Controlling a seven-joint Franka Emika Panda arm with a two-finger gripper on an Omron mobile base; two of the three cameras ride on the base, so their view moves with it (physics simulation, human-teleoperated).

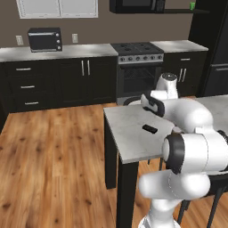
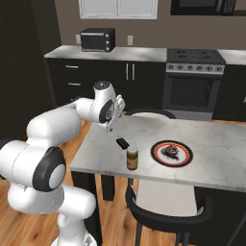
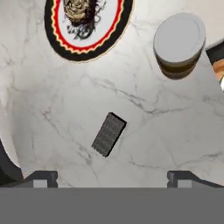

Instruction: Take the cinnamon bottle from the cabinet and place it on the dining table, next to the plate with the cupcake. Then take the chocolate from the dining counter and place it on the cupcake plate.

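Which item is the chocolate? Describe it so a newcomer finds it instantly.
Start at the marble dining table with black legs. Near its left end, beside the cupcake plate and the cinnamon bottle, lies the chocolate. It is the only flat, tiny black ribbed bar; its neighbours are round.

The white arm [image 2: 53,126] is reaching out over the dining table [image 2: 216,158], its gripper [image 3: 113,177] pointing down above the tabletop with jaws standing wide apart, holding nothing.

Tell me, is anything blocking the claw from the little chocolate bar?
Nothing visible is. The open claw hangs above the chocolate, with bare marble table between them. The cinnamon bottle and the cupcake plate sit farther off, out of the way.
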